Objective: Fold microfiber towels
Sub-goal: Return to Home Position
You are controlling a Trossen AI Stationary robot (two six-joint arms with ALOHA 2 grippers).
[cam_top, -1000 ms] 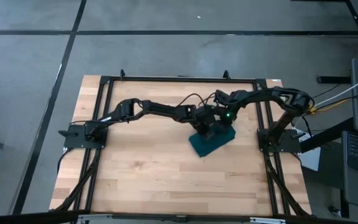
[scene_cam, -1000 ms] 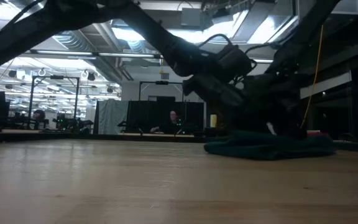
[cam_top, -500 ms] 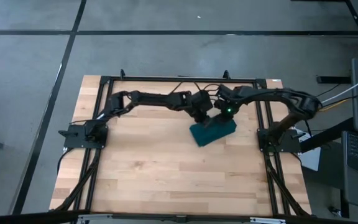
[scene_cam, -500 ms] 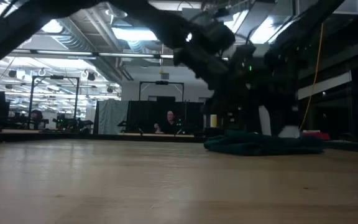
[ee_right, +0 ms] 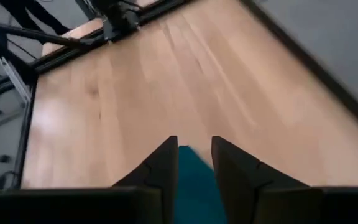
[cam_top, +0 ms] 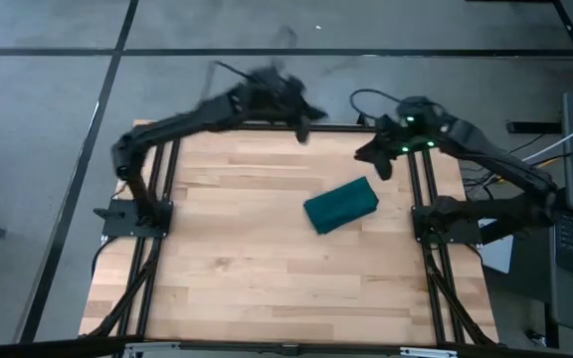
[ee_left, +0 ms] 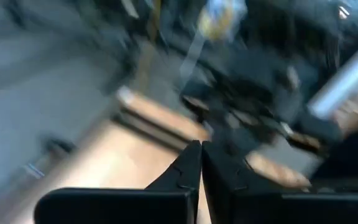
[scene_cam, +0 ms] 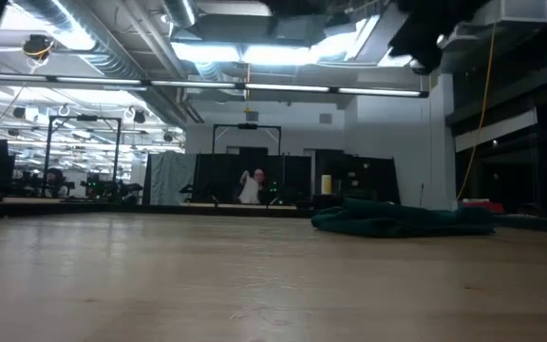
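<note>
High view: folded dark teal-green microfiber towel (cam_top: 340, 206) lies free, right of centre on the wooden table (cam_top: 227, 259). Left gripper (cam_top: 302, 119) clenched, empty, by the far edge. Right gripper (cam_top: 378, 159) parted, empty, near the towel. Risk: the unweighted soft fold may spring open.

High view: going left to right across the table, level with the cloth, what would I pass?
Left arm's base → green towel → right arm's base.
</note>
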